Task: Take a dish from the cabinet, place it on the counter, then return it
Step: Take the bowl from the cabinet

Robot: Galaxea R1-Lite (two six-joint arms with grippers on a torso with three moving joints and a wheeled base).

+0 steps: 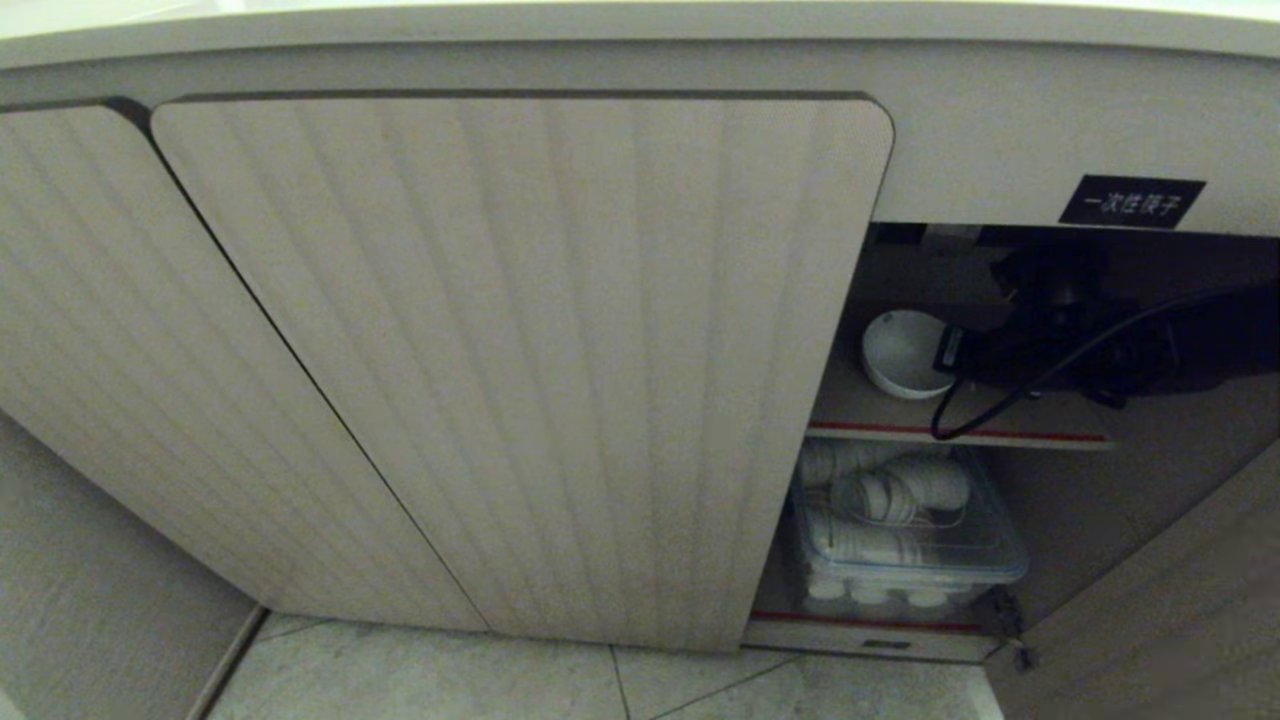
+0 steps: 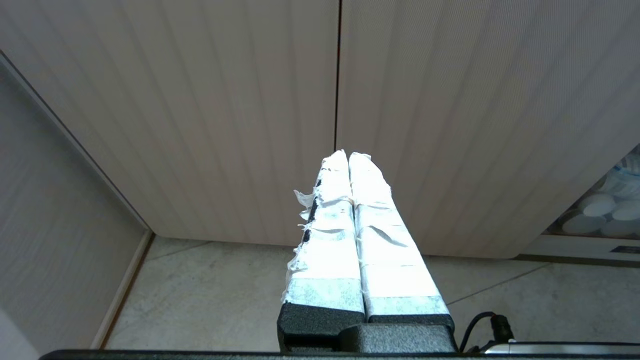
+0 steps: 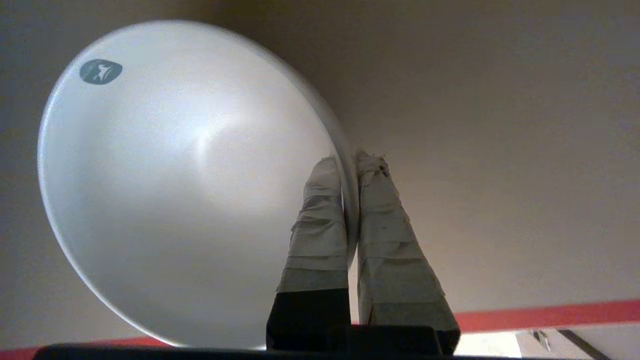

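Cabinet (image 1: pixel 520 360): left door cut off by the head view's left edge; interior behind the closed doors hidden.
Right arm (image 1: pixel 1120 340): runs out of the right edge, covering the upper shelf's far right.
Bowl (image 1: pixel 903 352): right rim hidden behind the arm.
Clear bin (image 1: pixel 905 545): contents pale, stacked, too indistinct to identify.
Label (image 1: pixel 1132 201): characters too small to read.

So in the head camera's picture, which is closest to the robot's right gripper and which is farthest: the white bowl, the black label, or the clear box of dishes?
1. The dish: on the upper shelf, its rim pinched by the right gripper.
2. The black label: above the opening, up and to the right.
3. The clear box: on the lower shelf, below.

The label and box are nearly too close to call.
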